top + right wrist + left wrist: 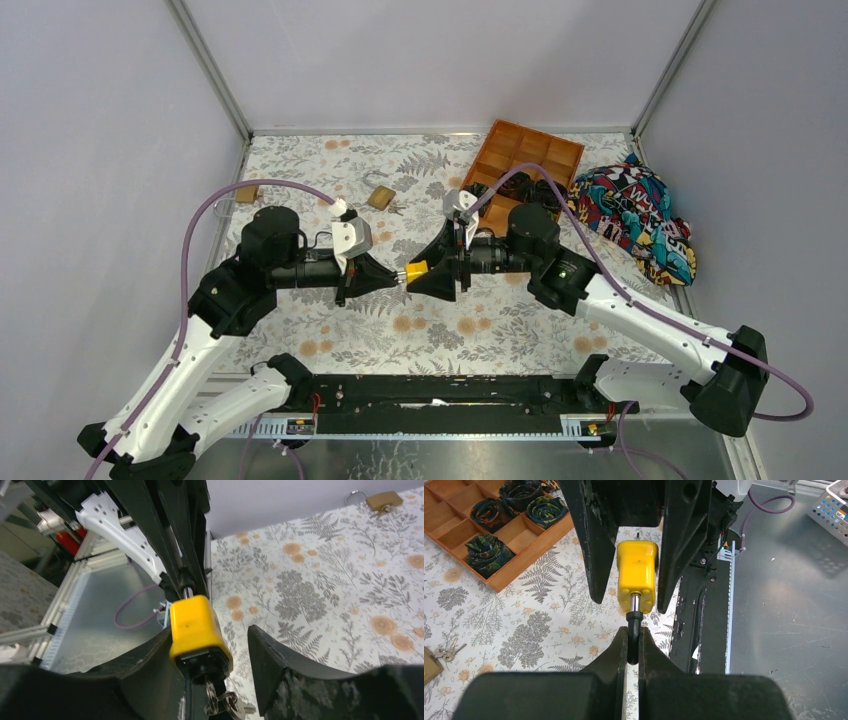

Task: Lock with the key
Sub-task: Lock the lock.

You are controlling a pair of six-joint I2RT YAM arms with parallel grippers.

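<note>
left gripper (633, 645) pinched shut on black shackle (634, 630) | yellow padlock (638, 570) held aloft over mid-table (480, 330), well apart from walls and far-right tray (497, 140) | right gripper (209, 630) set astride padlock body, grip cannot be told | key (212, 695) seated in underside, ring hung below

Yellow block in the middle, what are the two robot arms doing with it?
That is a yellow padlock, held between both arms. The left arm's fingers pinch its dark shackle. The right arm's fingers stand on either side of its body, with a gap on one side in the right wrist view. A key sits in its keyhole.
</note>
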